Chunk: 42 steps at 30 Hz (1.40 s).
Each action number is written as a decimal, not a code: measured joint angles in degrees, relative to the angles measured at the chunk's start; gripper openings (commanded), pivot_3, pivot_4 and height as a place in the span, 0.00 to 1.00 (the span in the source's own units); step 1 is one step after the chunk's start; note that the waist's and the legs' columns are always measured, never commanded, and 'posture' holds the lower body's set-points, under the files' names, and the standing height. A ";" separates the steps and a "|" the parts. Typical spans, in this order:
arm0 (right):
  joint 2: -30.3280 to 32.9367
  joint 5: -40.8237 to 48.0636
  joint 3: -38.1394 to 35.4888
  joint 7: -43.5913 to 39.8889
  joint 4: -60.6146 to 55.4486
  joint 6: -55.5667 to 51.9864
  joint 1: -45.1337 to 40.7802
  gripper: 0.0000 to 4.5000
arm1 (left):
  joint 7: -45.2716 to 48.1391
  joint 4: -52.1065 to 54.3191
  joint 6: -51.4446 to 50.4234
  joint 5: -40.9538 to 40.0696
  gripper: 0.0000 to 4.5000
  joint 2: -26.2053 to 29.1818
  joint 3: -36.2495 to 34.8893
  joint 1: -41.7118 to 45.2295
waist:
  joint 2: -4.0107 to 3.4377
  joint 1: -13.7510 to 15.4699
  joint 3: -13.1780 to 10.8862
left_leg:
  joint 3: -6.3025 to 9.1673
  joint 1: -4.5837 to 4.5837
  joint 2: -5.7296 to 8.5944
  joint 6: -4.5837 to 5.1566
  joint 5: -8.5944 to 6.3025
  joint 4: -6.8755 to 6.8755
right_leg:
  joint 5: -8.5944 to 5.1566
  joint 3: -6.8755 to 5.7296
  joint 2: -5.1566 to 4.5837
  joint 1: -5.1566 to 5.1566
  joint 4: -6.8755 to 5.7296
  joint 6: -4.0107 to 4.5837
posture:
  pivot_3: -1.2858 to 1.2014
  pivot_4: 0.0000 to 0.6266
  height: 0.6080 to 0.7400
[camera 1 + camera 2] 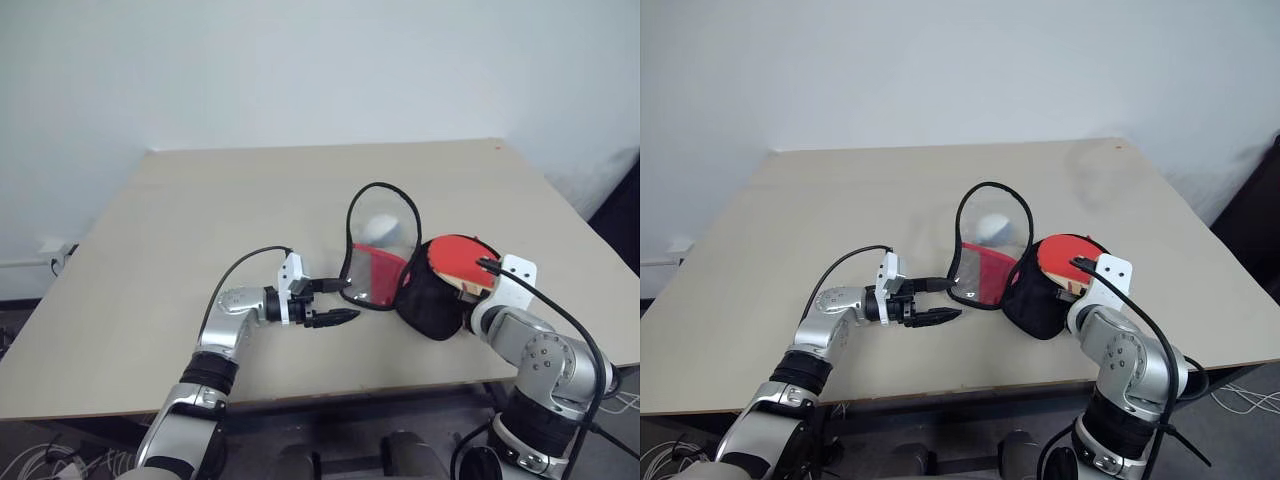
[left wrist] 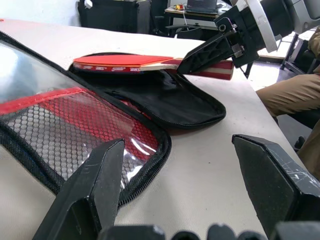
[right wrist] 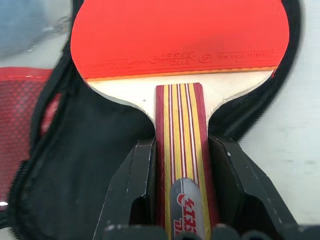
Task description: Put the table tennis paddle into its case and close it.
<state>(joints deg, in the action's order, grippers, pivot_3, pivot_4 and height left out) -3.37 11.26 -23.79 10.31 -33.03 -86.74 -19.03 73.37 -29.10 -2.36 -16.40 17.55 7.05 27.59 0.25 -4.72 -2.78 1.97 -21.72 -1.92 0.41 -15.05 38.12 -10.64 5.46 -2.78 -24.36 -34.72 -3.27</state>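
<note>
Right jaws (image 3: 182, 165) around paddle (image 3: 180, 40) handle, over open case (image 2: 150, 100).

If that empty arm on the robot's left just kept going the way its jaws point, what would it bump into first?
Most likely the case: the open left gripper points sideways at the near zipper rim of its raised clear-and-red flap. Depth is hard to judge, so it might slip just in front of it.

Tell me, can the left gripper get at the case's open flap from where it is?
Probably yes. The left gripper is open and sits right at the zipper rim of the case's raised clear flap, nothing between them. The right gripper holds the paddle over the black half, clear.
</note>
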 measured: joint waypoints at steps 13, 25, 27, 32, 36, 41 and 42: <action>0.33 -3.07 2.38 -0.18 -0.22 2.13 0.06 0.26 | 0.05 -0.01 0.36 0.11 0.81 -0.50 0.71 0.04 | -0.07 -0.19 -0.02 | 0.00 0.01 0.00 0.00 0.00 -0.02 | 0.00 0.01 0.01 -0.03 -0.01 0.00 | 0.52 0.00 1.00; -4.58 -3.74 1.16 0.25 4.74 3.50 -4.36 0.26 | -0.06 -0.01 0.37 0.10 0.81 -0.56 0.72 0.03 | -0.09 -1.06 -0.03 | 0.01 0.01 0.00 0.00 0.00 -0.08 | 0.04 0.00 0.01 -0.05 -0.02 -0.07 | 0.52 0.00 1.00; -4.85 -4.13 0.49 0.53 4.97 3.50 -5.09 0.26 | -0.07 -0.01 0.37 0.10 0.81 -0.55 0.72 0.03 | -0.09 -1.06 -0.03 | 0.02 0.01 0.00 0.00 0.00 -0.10 | 0.04 0.01 0.01 -0.05 -0.01 -0.07 | 0.52 0.00 1.00; -4.93 -4.90 0.06 1.74 5.07 3.71 -5.22 0.26 | -0.07 -0.01 0.37 0.11 0.81 -0.53 0.72 0.03 | -0.09 -1.07 -0.03 | 0.03 0.01 0.00 0.00 0.00 -0.13 | 0.04 0.00 0.01 -0.06 -0.01 -0.07 | 0.52 0.00 1.00; -5.03 -5.90 0.27 2.70 5.07 3.83 -5.23 0.26 | -0.07 -0.01 0.37 0.11 0.81 -0.54 0.72 0.03 | -0.10 -1.06 -0.03 | 0.04 0.02 0.00 0.00 0.00 -0.13 | 0.03 -0.01 0.01 -0.06 -0.02 -0.06 | 0.52 0.00 1.00; -5.40 -6.82 1.02 3.27 5.07 3.91 -5.24 0.26 | -0.06 -0.01 0.41 0.14 0.81 -0.54 0.75 0.04 | -0.10 -1.05 -0.04 | 0.04 0.02 0.00 0.00 0.00 -0.13 | 0.03 0.00 0.01 -0.06 -0.01 -0.06 | 0.52 0.00 1.00; -5.40 -6.86 1.03 3.29 5.07 3.91 -5.24 0.26 | -0.06 -0.01 0.41 0.15 0.81 -0.54 0.75 0.04 | -0.10 -1.05 -0.04 | 0.03 0.01 0.00 0.00 0.00 -0.13 | 0.04 0.00 0.01 -0.06 -0.01 -0.07 | 0.52 0.00 1.00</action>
<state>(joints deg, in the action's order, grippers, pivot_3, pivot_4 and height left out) -8.78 4.41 -22.76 13.60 -27.96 -82.83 -24.27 73.31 -29.12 -1.95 -16.25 17.01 7.80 27.62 0.15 -5.78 -2.81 2.00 -21.70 -1.92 0.41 -15.05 37.99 -10.61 5.46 -2.77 -24.42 -34.73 -3.34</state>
